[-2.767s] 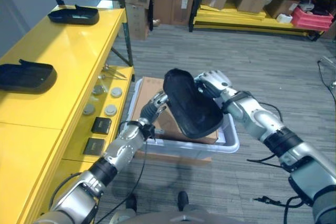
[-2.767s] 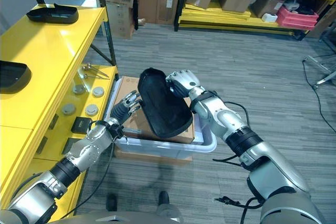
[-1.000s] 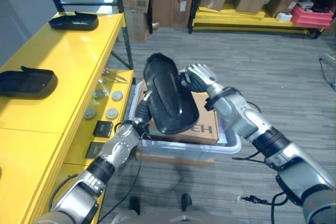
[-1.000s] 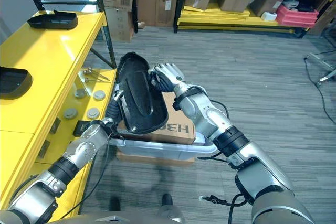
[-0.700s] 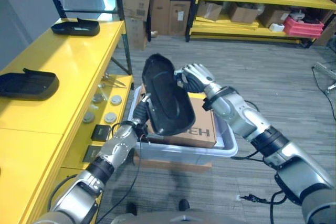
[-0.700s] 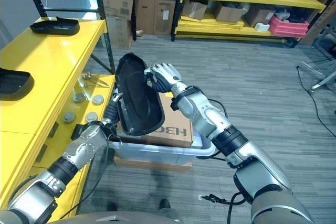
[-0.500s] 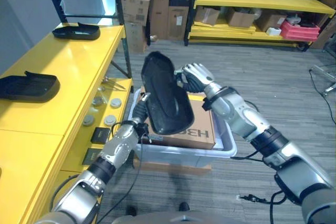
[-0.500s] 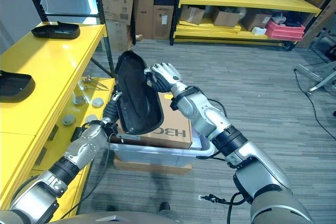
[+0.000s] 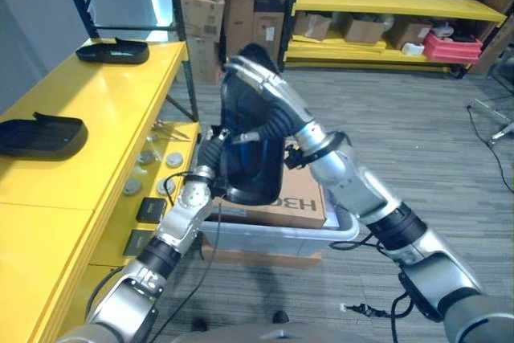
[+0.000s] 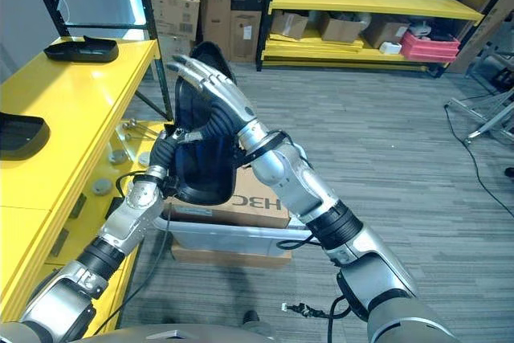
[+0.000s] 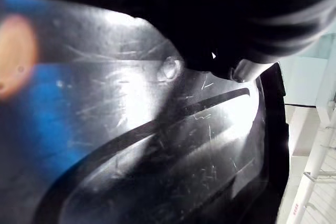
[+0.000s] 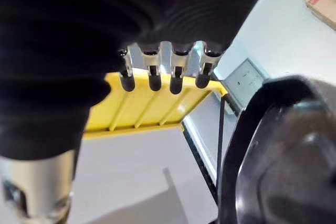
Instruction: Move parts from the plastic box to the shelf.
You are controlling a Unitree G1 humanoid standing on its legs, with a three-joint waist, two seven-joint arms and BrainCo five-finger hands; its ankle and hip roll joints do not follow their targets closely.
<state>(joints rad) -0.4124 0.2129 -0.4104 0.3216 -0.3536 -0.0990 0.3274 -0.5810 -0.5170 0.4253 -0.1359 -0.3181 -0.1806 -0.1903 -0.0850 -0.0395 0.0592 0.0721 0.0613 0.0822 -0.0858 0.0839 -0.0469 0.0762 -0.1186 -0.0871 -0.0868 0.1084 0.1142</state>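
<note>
Black part [image 9: 250, 146]: now upright above plastic box [image 9: 321, 234], left hand [image 9: 210, 153] at its left edge, fingers hidden
Right hand [image 10: 210, 90]: fingers just straightened off the part
Meaning: left-arm carry to shelf [image 9: 88, 130] looks next

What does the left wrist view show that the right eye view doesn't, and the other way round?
Left wrist view: the black part from very close, its glossy surface with fine scratches, a curved rib running across it and a small round stud.

Right eye view: the wider scene. The left hand is at the part's left edge and the right hand has straight fingers laid over its top. The plastic box is below, and the yellow shelf bears two more black parts.

Shared: that same black part, held up above the box.
</note>
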